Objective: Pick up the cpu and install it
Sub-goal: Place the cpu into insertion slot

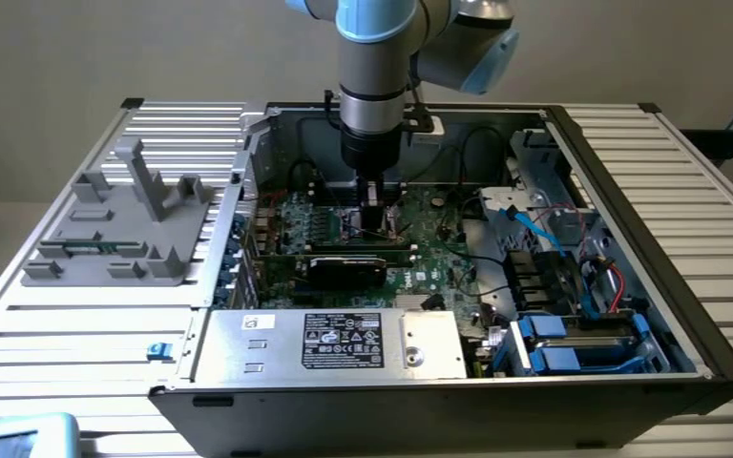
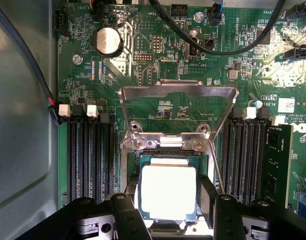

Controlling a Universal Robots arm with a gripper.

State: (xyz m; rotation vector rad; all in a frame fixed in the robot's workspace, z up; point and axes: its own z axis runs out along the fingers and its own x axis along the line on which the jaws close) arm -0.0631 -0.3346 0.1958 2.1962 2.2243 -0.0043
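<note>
The cpu [image 2: 168,192], a flat square chip with a pale metal top, sits between the two black fingers [image 2: 128,212] of my gripper [image 2: 170,189]. The fingertips press against its opposite edges. It hangs level right over the open socket [image 2: 142,162] on the green motherboard [image 2: 117,75]. The socket's metal load plate [image 2: 178,90] is swung up and back. In the exterior view my gripper [image 1: 377,221] reaches straight down into the open computer case [image 1: 672,315], low over the board.
Memory slots [image 2: 90,155] flank the socket, with one stick [image 2: 275,160] fitted. Black cables [image 2: 218,45] cross beyond the load plate. A black card [image 1: 354,267] and a silver power supply box [image 1: 328,339] lie near the arm. A grey fixture [image 1: 125,219] stands outside the case.
</note>
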